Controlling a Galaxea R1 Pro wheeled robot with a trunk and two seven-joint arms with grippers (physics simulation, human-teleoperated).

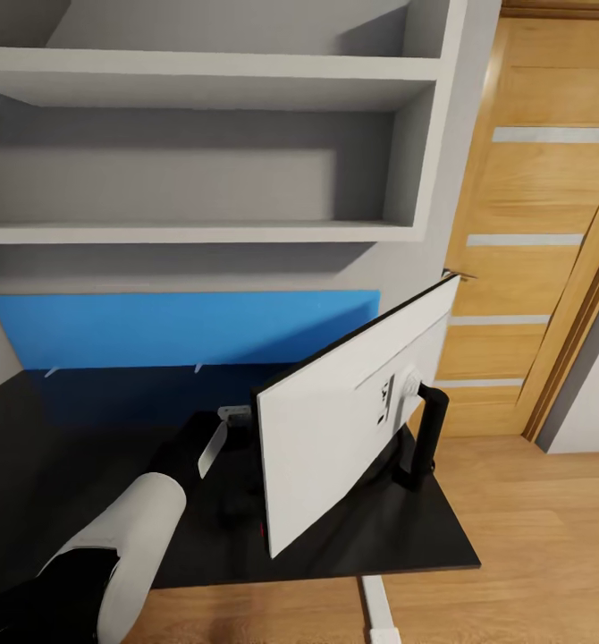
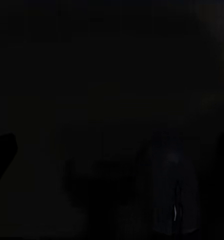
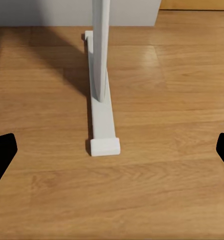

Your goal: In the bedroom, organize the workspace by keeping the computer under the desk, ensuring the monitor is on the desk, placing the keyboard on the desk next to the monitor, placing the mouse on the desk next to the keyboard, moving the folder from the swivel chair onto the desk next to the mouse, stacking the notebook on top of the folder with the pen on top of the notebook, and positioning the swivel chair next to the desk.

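The monitor stands on the black top of the desk near its right end, with its white back and black stem facing me. My left arm reaches over the desk, and my left gripper sits at the monitor's left edge, partly hidden behind the panel. The left wrist view is almost black, with one dark fingertip faintly visible, so its jaws cannot be read. In the right wrist view, my right gripper hangs open over the wooden floor, above the desk's white leg foot.
A bright blue back panel runs along the desk's far edge. Grey wall shelves hang above it. A wooden door stands to the right, with wood floor beyond the desk's right end. The white pedestal leg shows below the front edge.
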